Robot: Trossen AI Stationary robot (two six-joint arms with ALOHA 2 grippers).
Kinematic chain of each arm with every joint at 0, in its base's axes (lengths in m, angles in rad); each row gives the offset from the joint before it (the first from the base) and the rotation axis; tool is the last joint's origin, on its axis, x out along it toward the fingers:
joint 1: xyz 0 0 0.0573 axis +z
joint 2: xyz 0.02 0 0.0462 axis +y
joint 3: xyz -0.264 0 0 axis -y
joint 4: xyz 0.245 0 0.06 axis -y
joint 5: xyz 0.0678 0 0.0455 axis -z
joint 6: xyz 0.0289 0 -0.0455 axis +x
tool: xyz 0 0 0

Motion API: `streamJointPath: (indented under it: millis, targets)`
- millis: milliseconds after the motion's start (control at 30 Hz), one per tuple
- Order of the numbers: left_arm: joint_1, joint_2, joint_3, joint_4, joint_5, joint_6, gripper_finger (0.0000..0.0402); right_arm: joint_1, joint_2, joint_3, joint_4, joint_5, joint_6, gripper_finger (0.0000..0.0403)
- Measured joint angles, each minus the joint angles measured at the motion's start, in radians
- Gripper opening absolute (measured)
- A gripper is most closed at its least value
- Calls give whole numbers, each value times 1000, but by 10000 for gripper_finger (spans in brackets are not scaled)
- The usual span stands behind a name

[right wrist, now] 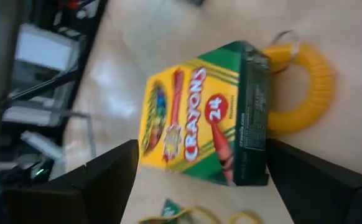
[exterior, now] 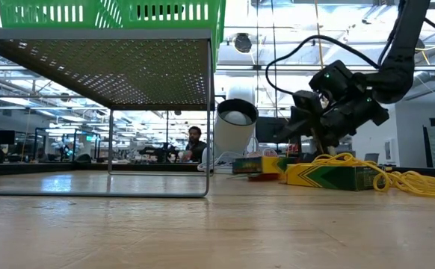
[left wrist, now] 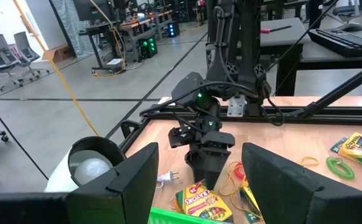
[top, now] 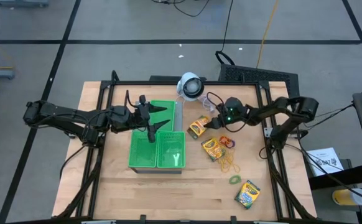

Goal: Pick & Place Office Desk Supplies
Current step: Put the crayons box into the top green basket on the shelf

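Three yellow-and-green crayon boxes lie flat on the table: one [top: 198,127] near the white device, one [top: 213,148] mid-table, one [top: 248,193] near the front edge. Rubber bands lie loose: a reddish-yellow heap [top: 226,143], tan loops [top: 228,163], a green loop [top: 234,180]. My right gripper [top: 211,123] hovers open over the far box [right wrist: 199,124], a finger [right wrist: 106,177] standing off each side of it without touching. My left gripper [top: 161,118] waits open above the green trays [top: 157,150].
A white round device [top: 191,85] with a cord stands behind the far box. A yellow coiled ring [right wrist: 305,93] lies right beside that box. The green trays sit on a raised mesh shelf [exterior: 113,67]. Bare wood [top: 168,193] lies along the table's near edge.
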Motion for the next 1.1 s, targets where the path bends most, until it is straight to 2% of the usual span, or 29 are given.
streamJointPath:
  millis: [200, 533, 667, 800, 967, 1100]
  targets:
    - [0, 0, 0, 0, 0, 0, 241, 14, 28, 1, 31, -3, 2, 330]
    - [0, 0, 0, 1, 0, 3, 241, 37, 30, 1, 15, 7, -3, 259]
    - [0, 0, 0, 2, 0, 3, 241, 58, 30, 1, -6, 26, 7, 247]
    - [0, 0, 0, 3, 0, 0, 241, 76, 30, 1, -48, 35, 11, 256]
    - [0, 0, 0, 3, 0, -19, 241, 98, 30, 0, -129, 105, 4, 291]
    - [0, 0, 0, 3, 0, -19, 241, 112, 32, 0, -136, 108, 33, 316]
